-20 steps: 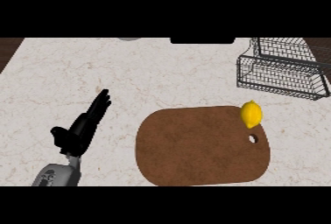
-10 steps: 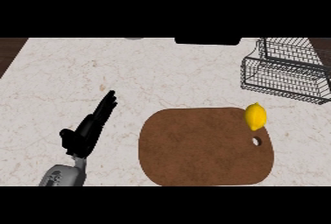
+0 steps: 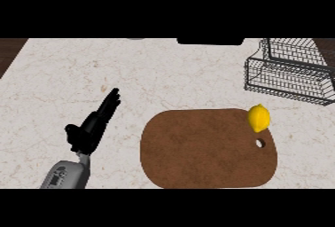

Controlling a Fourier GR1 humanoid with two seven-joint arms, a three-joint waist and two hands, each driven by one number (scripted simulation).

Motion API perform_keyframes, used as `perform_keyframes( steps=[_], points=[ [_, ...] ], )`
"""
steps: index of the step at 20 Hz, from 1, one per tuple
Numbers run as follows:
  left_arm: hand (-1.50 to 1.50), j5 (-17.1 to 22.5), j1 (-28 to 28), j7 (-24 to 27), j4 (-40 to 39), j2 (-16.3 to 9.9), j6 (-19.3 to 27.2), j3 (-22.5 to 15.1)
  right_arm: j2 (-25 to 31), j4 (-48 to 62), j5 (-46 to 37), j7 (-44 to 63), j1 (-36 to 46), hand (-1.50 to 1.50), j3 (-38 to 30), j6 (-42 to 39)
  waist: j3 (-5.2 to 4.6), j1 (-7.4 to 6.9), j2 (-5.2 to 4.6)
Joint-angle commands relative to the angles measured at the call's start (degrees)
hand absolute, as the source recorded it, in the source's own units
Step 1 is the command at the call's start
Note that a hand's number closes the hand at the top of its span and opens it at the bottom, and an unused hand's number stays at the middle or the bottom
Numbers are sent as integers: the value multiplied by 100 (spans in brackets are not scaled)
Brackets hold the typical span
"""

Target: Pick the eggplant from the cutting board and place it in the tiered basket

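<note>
One hand (image 3: 88, 128) showing only, the left, lying over the pale bench (image 3: 183, 71) at the near left with fingers straight and together, holding nothing, well apart from the brown cutting board (image 3: 206, 150). Resting on the board's far right edge, beside its hole: a yellow, lemon-like item (image 3: 259, 118), no eggplant showing. Standing at the far right: the wire tiered basket (image 3: 291, 71).

Tiered basket (image 3: 289, 71) cut off at right edge. Left forearm (image 3: 65, 175) clipped at bottom; dark object (image 3: 209, 41) clipped at top
</note>
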State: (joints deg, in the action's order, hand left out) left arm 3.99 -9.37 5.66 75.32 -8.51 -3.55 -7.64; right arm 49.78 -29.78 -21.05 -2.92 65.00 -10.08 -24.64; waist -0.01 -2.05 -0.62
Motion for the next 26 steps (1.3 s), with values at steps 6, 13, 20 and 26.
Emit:
perform_keyframes(
  steps=[6,13,20,26],
  points=[
    [0,87,230,-101,294,-83,-160,100,-1010,656,-309,205,670,150,146,527,3,-32,8],
    [0,-192,91,96,-59,217,104,19,-1213,1127,27,127,754,150,-244,256,3,46,7],
    [0,-63,31,-2,34,122,-33,141,-1015,1917,710,1836,1126,-150,-916,-480,0,77,24],
    [0,46,-18,-422,209,-3,-153,262,-1012,1632,1130,2008,1058,-150,-1303,-6,2,120,41]
  ],
)
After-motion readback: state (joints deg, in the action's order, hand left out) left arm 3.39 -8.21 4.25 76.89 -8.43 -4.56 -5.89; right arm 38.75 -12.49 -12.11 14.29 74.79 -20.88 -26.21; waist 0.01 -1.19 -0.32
